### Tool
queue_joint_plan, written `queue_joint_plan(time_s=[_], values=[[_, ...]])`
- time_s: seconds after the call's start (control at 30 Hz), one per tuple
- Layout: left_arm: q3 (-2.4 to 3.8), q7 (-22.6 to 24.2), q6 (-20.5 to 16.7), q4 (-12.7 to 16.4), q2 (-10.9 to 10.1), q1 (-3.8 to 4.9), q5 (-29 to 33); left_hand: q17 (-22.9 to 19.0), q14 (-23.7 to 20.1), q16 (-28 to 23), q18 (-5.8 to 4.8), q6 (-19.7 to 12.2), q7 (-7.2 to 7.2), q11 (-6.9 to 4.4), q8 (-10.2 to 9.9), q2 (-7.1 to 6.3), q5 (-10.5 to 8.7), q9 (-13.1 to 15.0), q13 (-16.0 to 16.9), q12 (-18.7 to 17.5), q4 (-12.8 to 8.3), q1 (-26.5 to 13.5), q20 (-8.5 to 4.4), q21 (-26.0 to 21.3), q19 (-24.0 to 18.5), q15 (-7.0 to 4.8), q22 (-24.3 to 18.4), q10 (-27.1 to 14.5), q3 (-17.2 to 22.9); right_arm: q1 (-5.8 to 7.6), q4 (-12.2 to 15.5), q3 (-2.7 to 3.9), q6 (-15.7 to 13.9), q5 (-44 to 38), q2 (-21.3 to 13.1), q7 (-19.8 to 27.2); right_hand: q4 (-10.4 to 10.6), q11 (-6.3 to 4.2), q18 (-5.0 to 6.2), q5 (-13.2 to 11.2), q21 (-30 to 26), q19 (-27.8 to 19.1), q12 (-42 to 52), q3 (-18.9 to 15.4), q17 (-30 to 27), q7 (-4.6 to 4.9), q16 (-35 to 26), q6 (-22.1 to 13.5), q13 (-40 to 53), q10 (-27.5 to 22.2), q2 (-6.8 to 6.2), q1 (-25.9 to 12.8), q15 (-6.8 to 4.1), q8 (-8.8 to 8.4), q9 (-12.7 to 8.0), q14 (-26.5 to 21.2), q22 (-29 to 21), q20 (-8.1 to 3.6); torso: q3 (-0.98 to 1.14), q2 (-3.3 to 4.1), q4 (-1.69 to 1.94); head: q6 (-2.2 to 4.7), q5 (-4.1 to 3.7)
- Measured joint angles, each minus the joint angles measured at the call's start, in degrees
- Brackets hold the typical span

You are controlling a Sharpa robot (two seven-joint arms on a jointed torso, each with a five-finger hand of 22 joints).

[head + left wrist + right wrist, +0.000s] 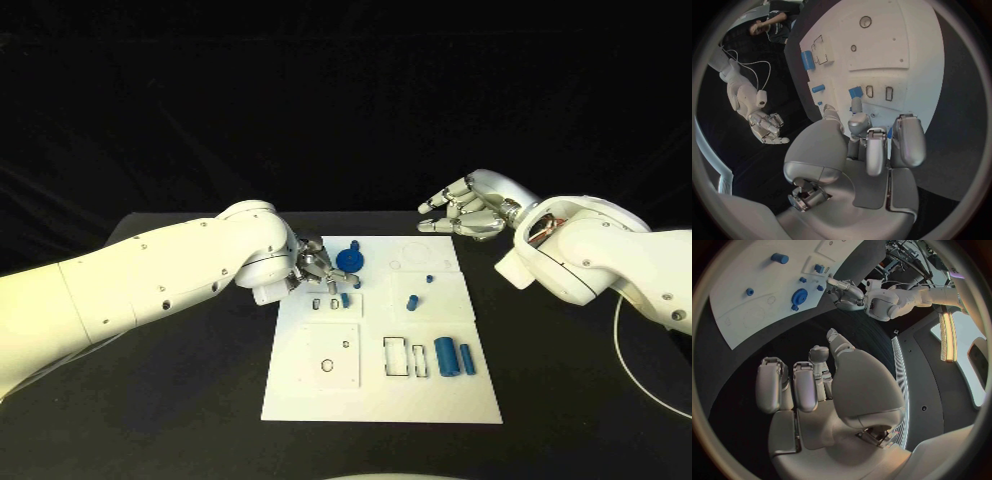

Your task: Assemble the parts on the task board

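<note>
The white task board (382,395) lies in the middle of the black table. My left hand (320,273) hangs over its far left part with bent fingers (868,145), right beside a round blue part (351,260); a sliver of that part (889,132) peeks between them. I see nothing gripped. A small blue piece (346,299) (856,91) lies just past the fingertips, next to two narrow slots (879,92). My right hand (464,210) (811,390) hovers beyond the board's far right corner, fingers loosely apart and holding nothing.
Two small blue pieces (413,300) (430,279) sit mid-board. Two blue cylinders (447,352) (467,360) lie at the right beside rectangular cut-outs (405,358). A square plate with holes (329,355) is at the board's near left. Bare black table (173,400) surrounds the board.
</note>
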Motion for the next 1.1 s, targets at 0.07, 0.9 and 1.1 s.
queue_joint_plan(time_s=[0.07,0.9,1.1], values=[[-0.04,-0.3,0.3,-0.7,0.5,-0.02,-0.4,0.0,-0.1,0.0,0.00,-0.5,-0.11,-0.20,0.6,0.00,0.00,0.6,0.3,0.2,0.0,0.0,-0.20,0.4,0.2,-0.10,0.4,0.2,-0.5,0.00,-0.1,-0.02,0.4,-0.2,0.1,-0.3,0.0,0.00,0.00,0.0,-0.1,-0.1,0.0,0.0,-0.2,0.00,-0.1,0.0,-0.1,0.0,0.00,0.0,0.00,0.00,0.0,0.0,-0.2,-0.07,-0.02,0.01,0.00,-0.09,0.01],[-0.16,-1.6,3.5,-4.5,4.1,-0.97,-2.2,0.0,-0.1,0.0,0.00,-2.2,-0.30,-0.29,3.3,1.74,0.00,4.3,2.9,2.4,-0.2,1.7,-0.61,2.1,0.6,-0.10,2.9,1.3,-1.7,-0.05,-0.6,-0.21,3.4,-3.5,1.1,-2.0,0.3,-0.10,0.00,0.2,-1.2,-1.3,-1.3,-0.3,-1.6,0.00,-1.4,0.0,-1.3,-0.9,0.00,0.0,0.00,0.00,0.0,0.0,-1.9,-0.09,0.02,-0.07,0.26,-0.99,0.03],[-0.16,-1.8,4.3,-5.4,4.8,-1.12,-2.4,0.0,-0.1,0.0,0.00,-2.5,-0.41,-0.29,3.6,2.02,0.00,4.7,2.9,2.4,-0.3,2.1,-0.61,2.4,0.6,-0.10,2.9,1.3,-1.6,-0.05,-0.6,-0.21,3.5,-3.7,1.2,-2.0,0.3,-0.10,0.57,0.5,-1.2,-1.3,-1.3,-0.3,-1.6,0.00,-1.4,0.0,-1.3,-0.9,0.00,0.0,0.00,0.00,0.0,0.0,-2.0,-0.09,0.05,-0.07,0.26,-1.05,0.13]])
